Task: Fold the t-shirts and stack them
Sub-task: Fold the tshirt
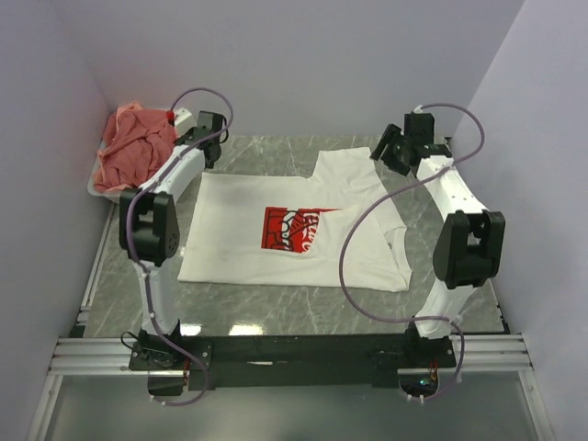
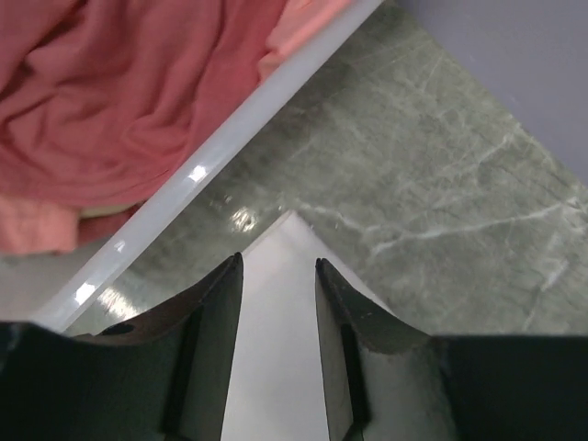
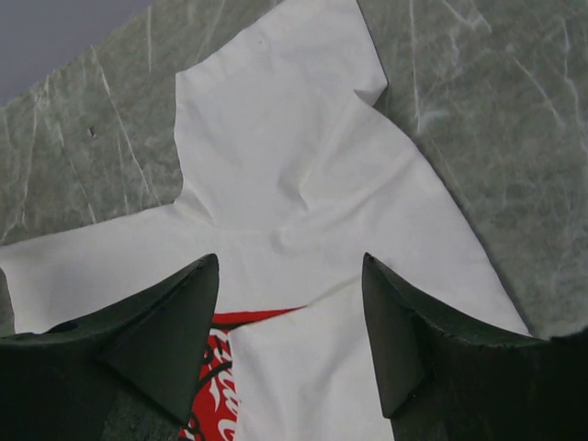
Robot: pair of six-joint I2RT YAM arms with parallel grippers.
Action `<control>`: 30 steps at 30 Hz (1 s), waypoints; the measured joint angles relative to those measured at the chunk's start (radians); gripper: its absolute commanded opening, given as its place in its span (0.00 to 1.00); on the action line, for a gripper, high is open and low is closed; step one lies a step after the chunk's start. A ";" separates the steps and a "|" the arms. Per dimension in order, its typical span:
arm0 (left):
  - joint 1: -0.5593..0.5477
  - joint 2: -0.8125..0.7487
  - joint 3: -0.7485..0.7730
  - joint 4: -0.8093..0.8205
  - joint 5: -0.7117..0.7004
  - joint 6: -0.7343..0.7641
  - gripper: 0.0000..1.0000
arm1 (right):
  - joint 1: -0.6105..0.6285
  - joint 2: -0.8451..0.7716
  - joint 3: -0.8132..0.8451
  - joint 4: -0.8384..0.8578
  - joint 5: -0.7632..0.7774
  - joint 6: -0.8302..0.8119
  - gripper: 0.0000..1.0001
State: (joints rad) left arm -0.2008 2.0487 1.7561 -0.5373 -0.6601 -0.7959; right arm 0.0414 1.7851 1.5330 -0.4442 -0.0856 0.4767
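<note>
Left wrist: left gripper [image 2: 278,265] jaws parted, nothing between them, over a corner of the white t-shirt [image 2: 276,322]. White tub [image 2: 234,133] just beside, salmon-pink t-shirts [image 2: 110,101] heaped inside. Right wrist: right gripper [image 3: 289,271] gaping (empty) above the white t-shirt, which lies spread on the table [image 3: 496,110].

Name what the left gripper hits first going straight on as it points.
Likely the corner of the white cloth t-shirt between the left gripper's open fingers on the grey marble table; depth is unclear.
</note>
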 measured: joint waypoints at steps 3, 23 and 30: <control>0.000 0.123 0.126 -0.018 -0.018 0.046 0.42 | 0.000 0.057 0.054 0.010 -0.002 -0.014 0.70; 0.000 0.343 0.305 -0.084 -0.026 0.068 0.44 | 0.000 0.221 0.203 0.032 -0.036 -0.036 0.70; 0.000 0.343 0.305 -0.099 -0.026 0.041 0.45 | 0.000 0.250 0.219 0.032 -0.040 -0.042 0.70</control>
State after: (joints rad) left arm -0.2005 2.3913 2.0609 -0.6361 -0.6861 -0.7551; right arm 0.0414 2.0354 1.7519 -0.4118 -0.1257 0.4351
